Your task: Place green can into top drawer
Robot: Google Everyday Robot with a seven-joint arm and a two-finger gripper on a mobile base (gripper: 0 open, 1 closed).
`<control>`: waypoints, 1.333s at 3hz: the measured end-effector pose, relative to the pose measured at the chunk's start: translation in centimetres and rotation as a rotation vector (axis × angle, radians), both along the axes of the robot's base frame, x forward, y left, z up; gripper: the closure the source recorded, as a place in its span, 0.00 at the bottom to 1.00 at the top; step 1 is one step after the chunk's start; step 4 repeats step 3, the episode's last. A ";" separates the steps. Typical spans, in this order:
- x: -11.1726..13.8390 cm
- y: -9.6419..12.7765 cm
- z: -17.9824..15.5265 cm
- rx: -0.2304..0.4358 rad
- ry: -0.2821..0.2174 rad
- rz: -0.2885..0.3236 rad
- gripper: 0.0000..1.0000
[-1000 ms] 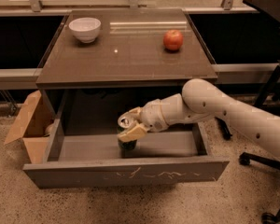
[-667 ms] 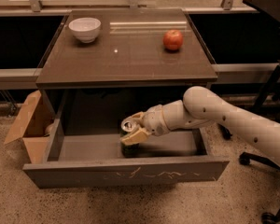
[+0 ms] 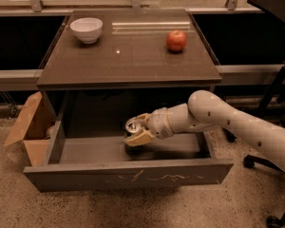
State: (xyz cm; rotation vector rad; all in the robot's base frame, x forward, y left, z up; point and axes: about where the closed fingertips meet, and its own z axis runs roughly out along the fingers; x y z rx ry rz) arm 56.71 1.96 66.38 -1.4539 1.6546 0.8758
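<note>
Two-finger gripper (image 3: 132, 131) is down inside the wide shallow grey top drawer (image 3: 128, 177), which is pulled fully open. It sits over the drawer floor, near the middle and slightly left. The tan fingers (image 3: 138, 137) are open on either side of the small cylindrical green can (image 3: 132, 125) with a silver top. They are wider apart than the can, and hold nothing. The green can is upright between the fingers, top showing and body dark in shadow below. Its base looks at or just off the drawer floor; cannot tell which.

Progress: drawer open, can carried in and lowered. My read is that it is nearly done. Left to do is lift out and confirm the can stands by itself.

Room: the drawer front panel is just in front of the gripper and low. The left drawer wall (image 3: 56, 144) is well apart. The right wall is further off, with the white arm (image 3: 228, 122) reaching in over it. The edge of the brown glossy table top (image 3: 128, 56) overhangs behind and above the gripper, so the safer exit is up and toward the front. There is open floor on both sides of the can.

A white ceramic bowl (image 3: 86, 29) is up and left of the gripper on the table. A red apple (image 3: 176, 40) is up and right. An open cardboard box (image 3: 26, 127) is far left, outside the drawer.
</note>
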 end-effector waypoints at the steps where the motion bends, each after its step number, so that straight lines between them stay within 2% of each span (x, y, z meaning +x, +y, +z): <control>1: 0.4 -0.7 0.5 0.010 -0.018 -0.018 0.01; 3: -0.1 -3.7 5.5 0.054 -0.047 -0.048 0.00; 4: -0.1 -3.7 5.5 0.054 -0.047 -0.048 0.00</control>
